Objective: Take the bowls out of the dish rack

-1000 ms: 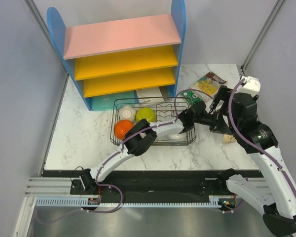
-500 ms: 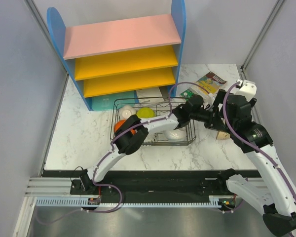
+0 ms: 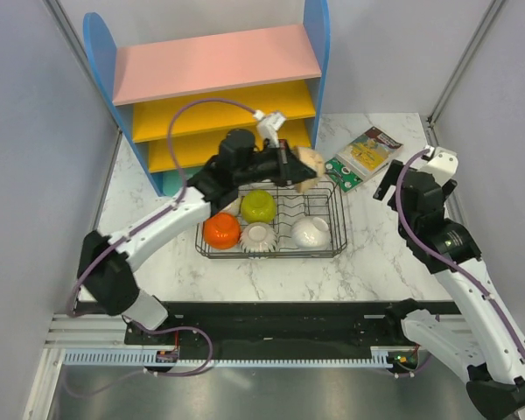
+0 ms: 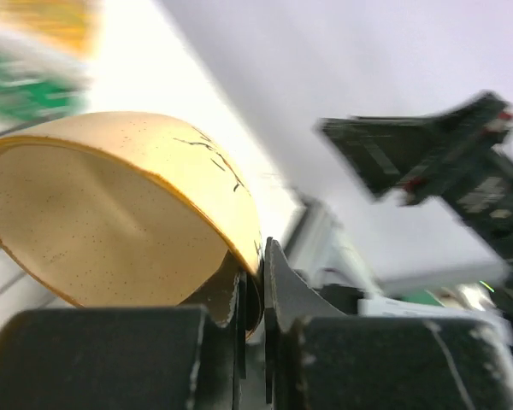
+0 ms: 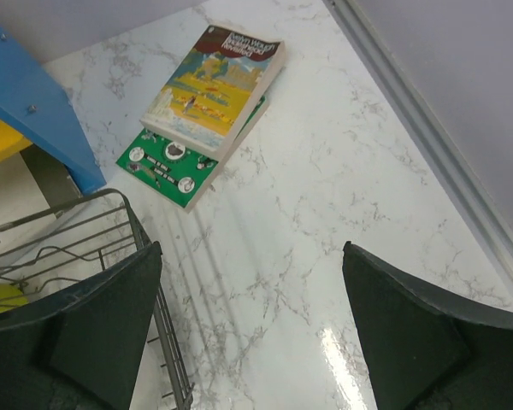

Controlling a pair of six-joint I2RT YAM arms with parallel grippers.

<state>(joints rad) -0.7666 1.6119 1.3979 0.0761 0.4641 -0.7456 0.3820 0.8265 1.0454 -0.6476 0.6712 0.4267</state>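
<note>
Left wrist view: the tan bowl [image 4: 111, 213] is pinched by its rim between the left fingers [image 4: 284, 299], which are pressed almost together, its hollow turned toward the camera.
Where it hangs: from overhead the tan bowl [image 3: 304, 166] is held in the air over the far right corner of the dish rack [image 3: 271, 255], just in front of the blue shelf unit [image 3: 316, 52].
In the rack: five remain, an orange bowl [image 3: 220, 230], a green bowl [image 3: 258, 206], a ribbed white bowl [image 3: 258, 236], a plain white bowl [image 3: 312, 232] and another white bowl at the back left.
Rack's long side: runs left to right across the bench [image 3: 157, 236].
What counts next: I'd say open bench lies to the right of the rack, in front of the books [image 3: 363, 150].
Right fingers [image 5: 77, 333]: spread wide, holding nothing, over bare bench beside the rack's right end.
Nearer arm: the left one is closer to the plain white bowl.
Only overhead: the count of bowls.
Only at the wrist: the rim pinch itself.
</note>
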